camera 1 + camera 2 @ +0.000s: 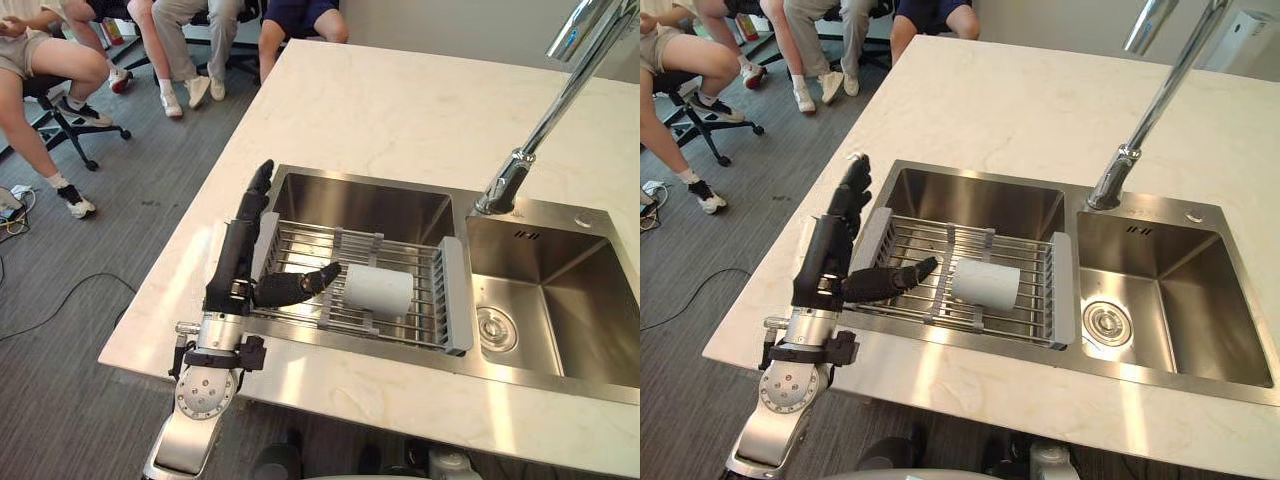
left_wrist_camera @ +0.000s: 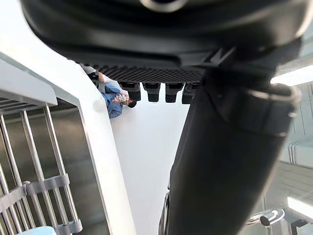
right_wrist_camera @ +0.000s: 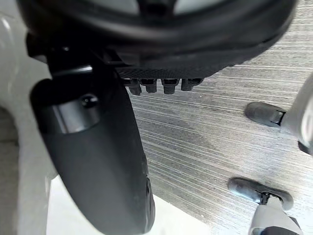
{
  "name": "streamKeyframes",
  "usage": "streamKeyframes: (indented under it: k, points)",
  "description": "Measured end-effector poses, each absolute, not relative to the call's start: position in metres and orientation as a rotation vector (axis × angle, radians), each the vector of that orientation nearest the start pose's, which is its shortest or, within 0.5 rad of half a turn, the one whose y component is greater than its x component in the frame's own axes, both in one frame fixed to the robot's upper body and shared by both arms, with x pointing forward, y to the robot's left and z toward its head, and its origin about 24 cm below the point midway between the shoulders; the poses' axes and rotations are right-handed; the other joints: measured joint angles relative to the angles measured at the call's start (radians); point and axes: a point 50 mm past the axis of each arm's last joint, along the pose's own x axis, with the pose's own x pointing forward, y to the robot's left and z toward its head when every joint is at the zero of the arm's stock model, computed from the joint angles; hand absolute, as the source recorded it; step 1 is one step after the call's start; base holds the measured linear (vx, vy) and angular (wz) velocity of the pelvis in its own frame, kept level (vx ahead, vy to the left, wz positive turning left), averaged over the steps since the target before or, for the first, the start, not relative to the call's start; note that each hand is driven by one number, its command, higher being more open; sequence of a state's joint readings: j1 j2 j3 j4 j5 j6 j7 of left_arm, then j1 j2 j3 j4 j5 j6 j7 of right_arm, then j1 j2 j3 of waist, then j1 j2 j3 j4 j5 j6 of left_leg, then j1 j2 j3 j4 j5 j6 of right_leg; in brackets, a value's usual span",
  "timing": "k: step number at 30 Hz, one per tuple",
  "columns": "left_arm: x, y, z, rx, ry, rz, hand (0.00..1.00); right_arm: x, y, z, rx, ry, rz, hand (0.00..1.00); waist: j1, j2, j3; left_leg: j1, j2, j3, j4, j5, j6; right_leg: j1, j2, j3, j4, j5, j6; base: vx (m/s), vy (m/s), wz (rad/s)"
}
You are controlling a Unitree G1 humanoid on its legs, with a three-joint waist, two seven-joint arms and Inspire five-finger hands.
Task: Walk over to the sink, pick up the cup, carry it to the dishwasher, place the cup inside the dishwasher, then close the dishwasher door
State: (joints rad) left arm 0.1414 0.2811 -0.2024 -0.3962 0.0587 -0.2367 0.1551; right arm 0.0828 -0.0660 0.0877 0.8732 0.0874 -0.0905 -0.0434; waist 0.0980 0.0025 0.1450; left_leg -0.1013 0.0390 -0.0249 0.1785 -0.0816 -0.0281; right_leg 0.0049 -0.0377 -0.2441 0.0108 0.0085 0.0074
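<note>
At the near edge of the cream marble worktop (image 1: 400, 110) the left arm rose from below, its lower part cut off by the frame. The left robot hand (image 1: 238, 265) stood over the left rim of the sink (image 1: 360, 205), fingers (image 1: 258, 190) straight and pointing away along the rim, thumb (image 1: 295, 285) stretched sideways over the drying rack (image 1: 455, 295). It was spread wide and held nothing. The thumb tip lay close to the cup (image 1: 378, 289) but apart from it.

The white cup lay on its side on the rack's bars, across the left basin; which end was its mouth could not be made out.

In the right wrist view the right robot hand (image 3: 98, 147) hung above grey carpet floor (image 3: 205, 132), fingers straight, nothing in its grasp.

Right of the rack lay the second basin (image 1: 570, 300) with its round drain (image 1: 496, 329), its near right corner cut off by the frame edge. Behind the divider rose the chrome tap (image 1: 540, 125), its spout running out of the top of the frame.

Beyond the worktop, several seated people (image 1: 190, 40) showed as legs and shoes, their upper bodies cut off, one on an office chair (image 1: 65, 125).
</note>
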Motion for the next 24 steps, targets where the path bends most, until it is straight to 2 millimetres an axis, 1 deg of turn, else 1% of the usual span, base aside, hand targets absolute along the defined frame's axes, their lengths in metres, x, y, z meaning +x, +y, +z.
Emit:
streamKeyframes:
  k: [2,5,8,10,11,13,17,21,24]
  points:
    - [0.209,0.142,0.118,0.22,-0.482,-0.111,1.0,0.134,-0.165,-0.141,-0.028,0.875,-0.049,1.0,-0.001,-0.001,0.0,0.003,0.002,0.0,-0.005,0.002,-0.001,0.0,0.002,0.001,0.0,0.0,0.0,0.0,0.0,0.0]
    - [0.21,0.144,0.116,0.245,-0.472,-0.125,1.0,0.128,-0.166,-0.143,-0.026,0.89,-0.051,1.0,-0.002,-0.007,-0.01,0.033,0.001,0.009,-0.058,0.024,-0.003,0.004,0.002,0.01,-0.01,0.003,-0.002,0.01,-0.017,-0.07]
    - [0.22,0.147,0.098,0.333,-0.387,-0.169,1.0,0.121,-0.167,-0.145,-0.024,0.909,-0.048,1.0,-0.008,-0.007,-0.039,0.061,-0.002,0.01,-0.114,0.047,-0.003,0.012,0.002,0.011,-0.033,0.011,-0.001,0.01,-0.001,-0.01]
    - [0.224,0.15,0.088,0.363,-0.339,-0.181,1.0,0.121,-0.168,-0.145,-0.023,0.907,-0.042,1.0,-0.017,-0.007,-0.044,0.061,-0.003,0.009,-0.12,0.049,-0.002,0.011,0.003,0.012,-0.037,0.013,0.0,0.02,0.005,-0.01]
    - [0.225,0.151,0.079,0.38,-0.284,-0.196,1.0,0.122,-0.168,-0.145,-0.023,0.905,-0.039,1.0,-0.027,-0.006,-0.044,0.061,-0.004,0.01,-0.124,0.05,-0.001,0.011,0.003,0.012,-0.045,0.016,0.001,0.03,0.01,-0.01]
    - [0.226,0.151,0.074,0.402,-0.259,-0.211,1.0,0.122,-0.168,-0.145,-0.023,0.906,-0.038,1.0,-0.031,-0.006,-0.045,0.061,-0.006,0.01,-0.129,0.051,0.0,0.011,0.002,0.013,-0.051,0.018,0.002,0.02,0.006,-0.01]
    - [0.234,0.15,0.072,0.467,-0.251,-0.244,1.0,0.121,-0.168,-0.145,-0.021,0.911,-0.034,1.0,-0.032,-0.005,-0.045,0.061,-0.01,0.009,-0.137,0.053,0.002,0.014,0.001,0.013,-0.067,0.025,0.004,0.03,0.009,0.0]
    - [0.243,0.149,0.072,0.524,-0.254,-0.258,1.0,0.124,-0.168,-0.144,-0.018,0.902,-0.023,1.0,-0.043,-0.005,-0.045,0.061,-0.015,0.008,-0.138,0.055,0.005,0.02,-0.002,0.013,-0.081,0.033,0.004,0.0,0.0,0.0]
    - [0.247,0.146,0.068,0.556,-0.245,-0.28,1.0,0.123,-0.169,-0.145,-0.02,0.906,-0.024,1.0,-0.046,-0.002,-0.046,0.061,-0.018,0.007,-0.139,0.058,0.01,0.02,-0.005,0.011,-0.083,0.036,0.006,-0.01,0.008,0.0]
